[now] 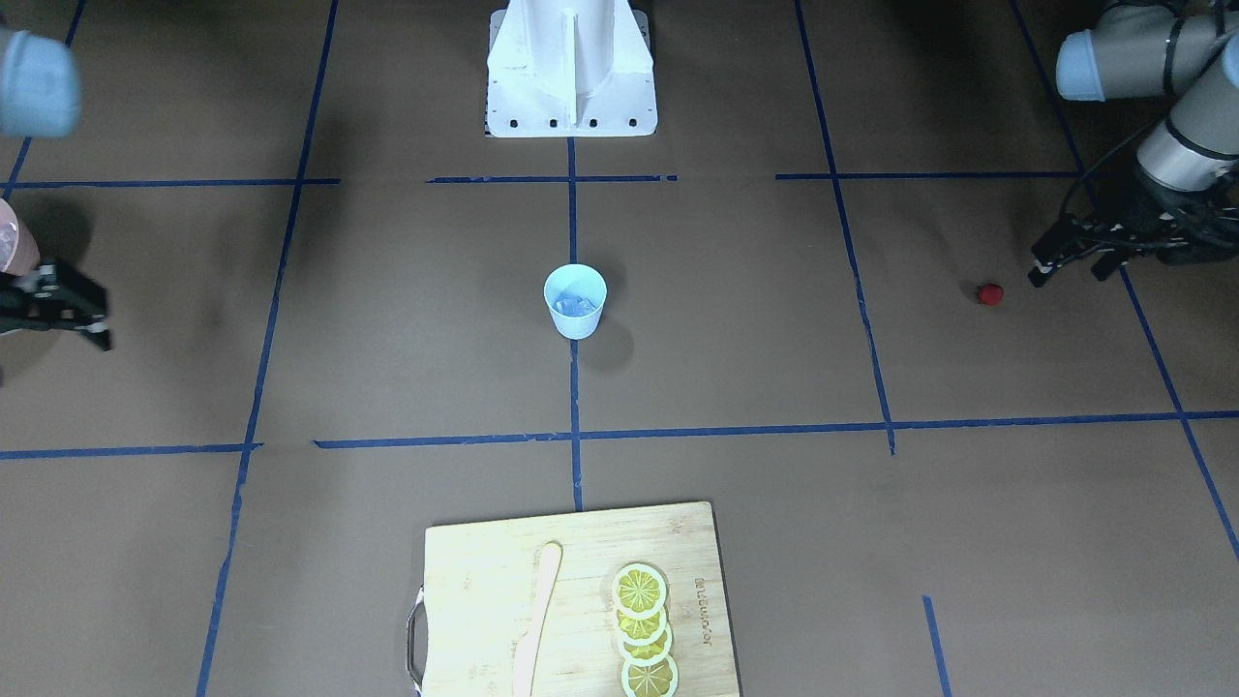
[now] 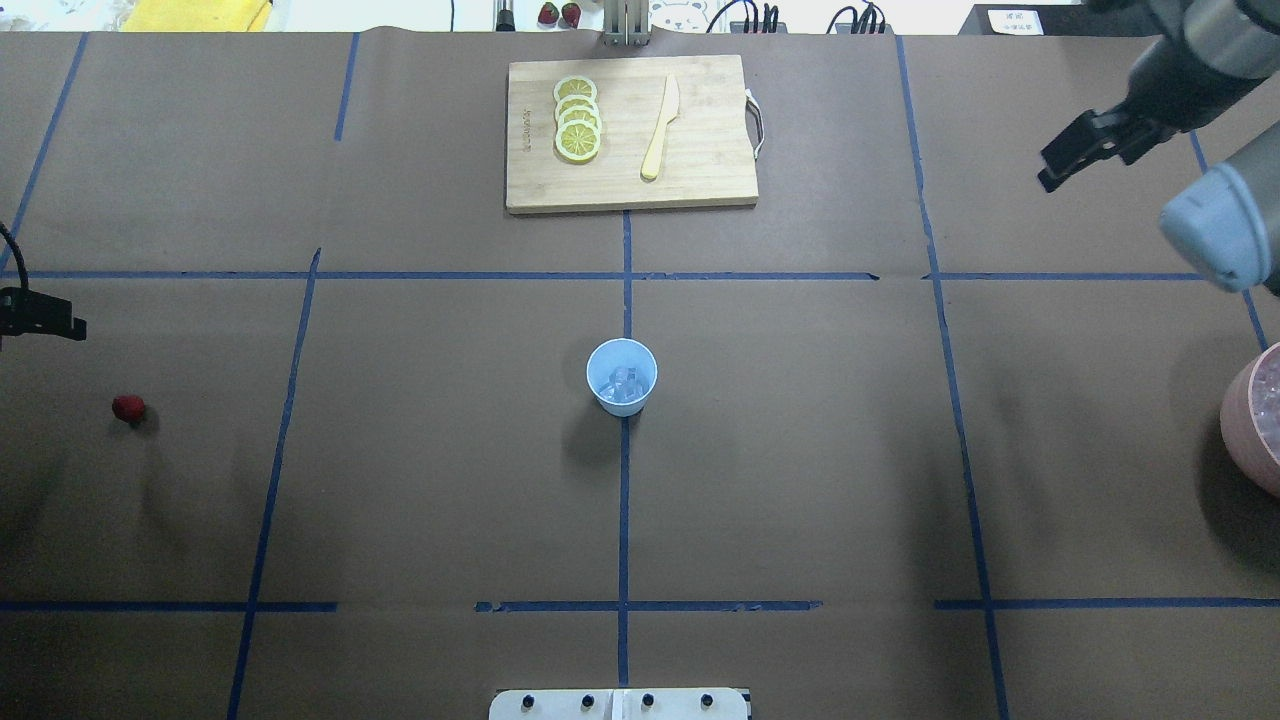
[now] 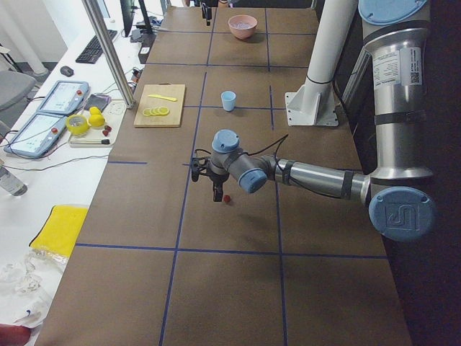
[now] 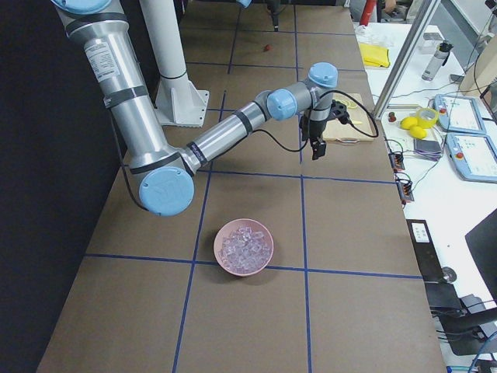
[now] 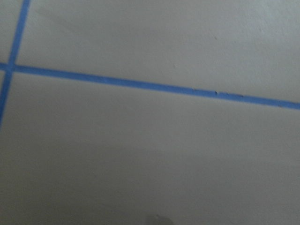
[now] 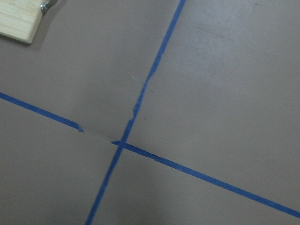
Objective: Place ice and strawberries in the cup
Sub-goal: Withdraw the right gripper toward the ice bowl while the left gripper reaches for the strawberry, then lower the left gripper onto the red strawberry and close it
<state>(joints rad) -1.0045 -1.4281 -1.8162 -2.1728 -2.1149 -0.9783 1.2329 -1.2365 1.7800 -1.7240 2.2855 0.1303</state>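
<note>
— So, what's left of the cup (image 2: 603, 358)?
— My left gripper (image 1: 1065, 278), fingers apart and empty, near the strawberry (image 2: 128, 407). Ice (image 2: 627, 383) sits inside the cup. Far right: right gripper (image 2: 1055, 170), open and empty; only the right side view shows the bowl (image 4: 218, 252) whole.

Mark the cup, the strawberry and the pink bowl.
cup (image 1: 577, 325): front-facing view, on its outer wall.
strawberry (image 2: 128, 407): overhead view, middle of the berry.
pink bowl (image 4: 218, 249): exterior right view, on its rim, at the picture's left.
</note>
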